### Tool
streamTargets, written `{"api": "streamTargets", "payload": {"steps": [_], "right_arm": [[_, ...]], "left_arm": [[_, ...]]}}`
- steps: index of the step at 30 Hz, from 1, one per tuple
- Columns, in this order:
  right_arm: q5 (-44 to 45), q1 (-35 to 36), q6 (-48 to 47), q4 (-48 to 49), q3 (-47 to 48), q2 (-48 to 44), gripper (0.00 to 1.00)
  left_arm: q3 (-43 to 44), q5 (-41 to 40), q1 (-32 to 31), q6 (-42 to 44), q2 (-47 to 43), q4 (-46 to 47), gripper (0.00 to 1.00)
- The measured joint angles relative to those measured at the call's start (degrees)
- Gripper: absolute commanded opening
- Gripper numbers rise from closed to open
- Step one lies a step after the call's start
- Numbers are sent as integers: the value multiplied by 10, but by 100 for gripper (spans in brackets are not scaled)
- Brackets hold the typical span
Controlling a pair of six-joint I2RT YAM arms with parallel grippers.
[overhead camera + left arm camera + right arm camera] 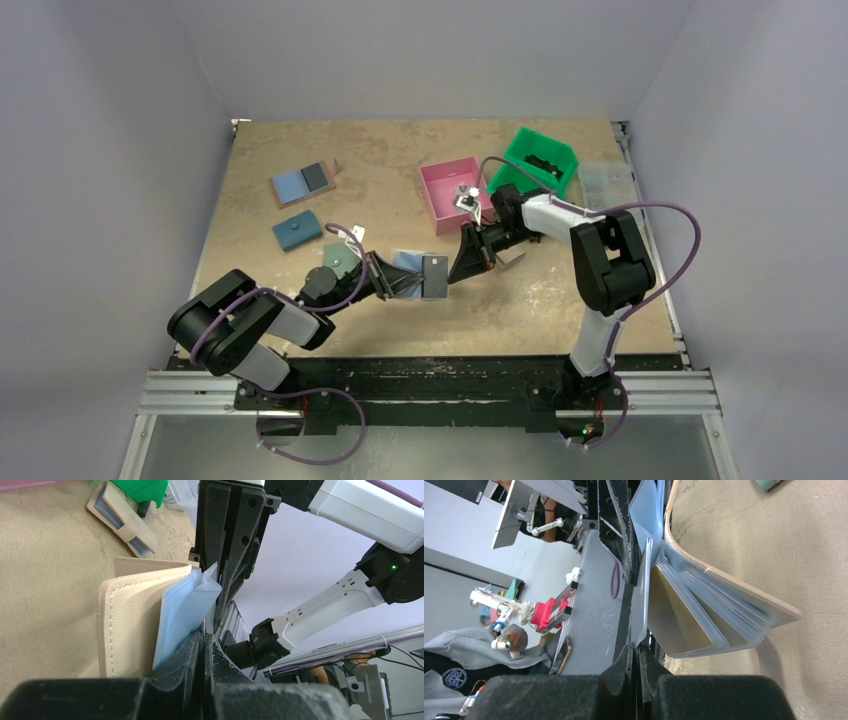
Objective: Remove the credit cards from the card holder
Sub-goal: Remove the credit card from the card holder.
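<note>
The left claw (390, 282) is pinched shut on the blue side of the open card holder (422, 276), which sits right between the two claws. The right claw (452, 270) is pinched shut on the holder's thin grey side. A gold credit card (679, 615) sits inside the clear sleeves just beside it.

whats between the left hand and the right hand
The open card holder, its sides pinched by the left hand and right hand; the top view shows it.
</note>
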Motion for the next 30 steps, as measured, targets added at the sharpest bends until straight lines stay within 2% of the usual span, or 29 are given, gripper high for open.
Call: {"api": "streamTargets", "payload": {"steps": [7, 9, 10, 14, 17, 20, 23, 25, 26, 30], "right_arm": [[14, -5, -3, -5, 0, 0, 2], [16, -7, -6, -8, 0, 0, 28], [17, -7, -12, -14, 1, 0, 37], [31, -7, -71, -62, 14, 0, 59], [44, -8, -129, -99, 36, 0, 66], [57, -8, -158, -111, 38, 0, 69], [77, -8, -143, -84, 27, -9, 72], [94, -8, -113, -48, 9, -27, 81], [99, -8, -97, -34, 0, -37, 96], [103, -8, -62, 0, -7, -51, 99]], "left_arm": [[-8, 1, 14, 0, -2, 0, 0], [-9, 1, 14, 0, -3, 0, 0], [-9, 2, 14, 0, -3, 0, 0], [-9, 10, 15, 0, -5, 0, 0], [-9, 23, 16, 0, -14, -2, 0], [-8, 40, 17, 8, -45, -26, 0], [-1, 54, 17, 21, -85, -64, 0], [6, 61, 17, 31, -112, -90, 0], [9, 63, 17, 32, -120, -96, 0], [15, 74, 17, 35, -132, -107, 0]]}}
